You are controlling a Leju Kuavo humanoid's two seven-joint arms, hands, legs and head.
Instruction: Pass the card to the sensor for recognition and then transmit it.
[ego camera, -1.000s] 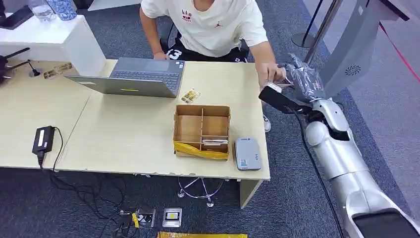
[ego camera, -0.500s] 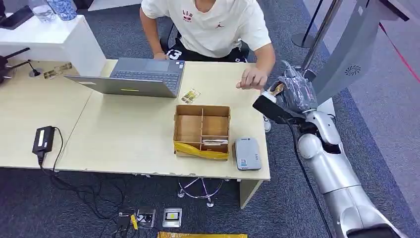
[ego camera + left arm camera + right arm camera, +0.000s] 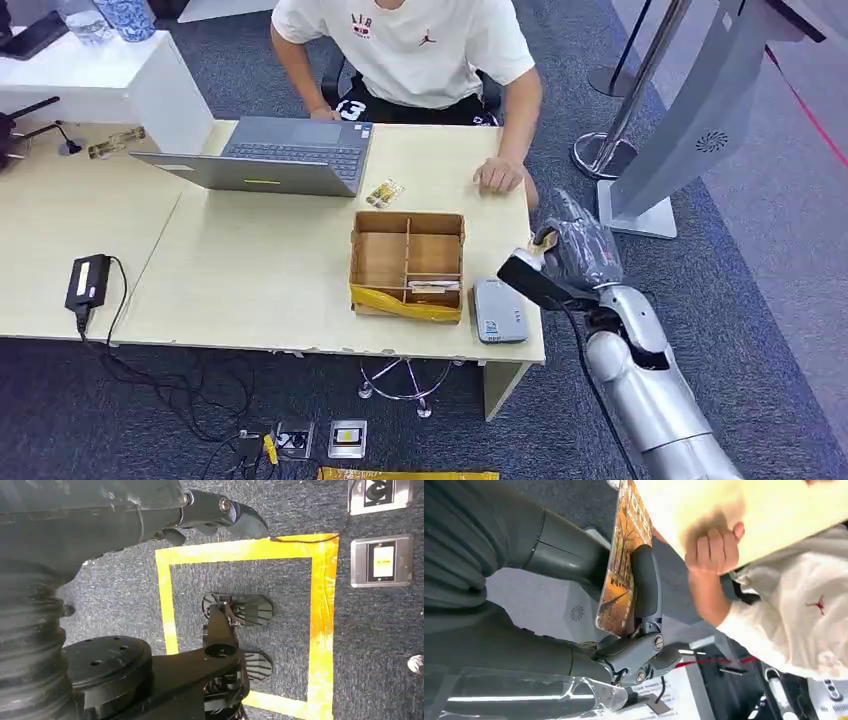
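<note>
The card (image 3: 621,575), a thin rectangle printed with an orange and brown street picture, is pinched between the thick grey thumb and a dark finger (image 3: 646,585) of the right robot hand (image 3: 570,252), which is wrapped in clear plastic and hangs just off the right edge of the pale wooden desk (image 3: 260,270). In the head view a small part of the card shows at the top of that hand, on its desk side.

Farthest to the left of the right robot hand, a black power brick (image 3: 87,280) with its cable lies on the desk. Nearer, an open grey laptop (image 3: 275,155) stands at the far side. A brown cardboard box with dividers (image 3: 408,262), yellow tape along its near wall, sits well to the left of the hand. The flat grey sensor pad (image 3: 499,309) lies between the box and the hand, just beside the black camera block at the wrist.

Beyond the hand, a person in a white shirt (image 3: 415,45) rests a hand (image 3: 497,176) on the desk's far right corner.

The left robot hand (image 3: 220,512) hangs over dark carpet marked with a yellow tape square (image 3: 320,625); its dark fingers look curled with nothing in them.
</note>
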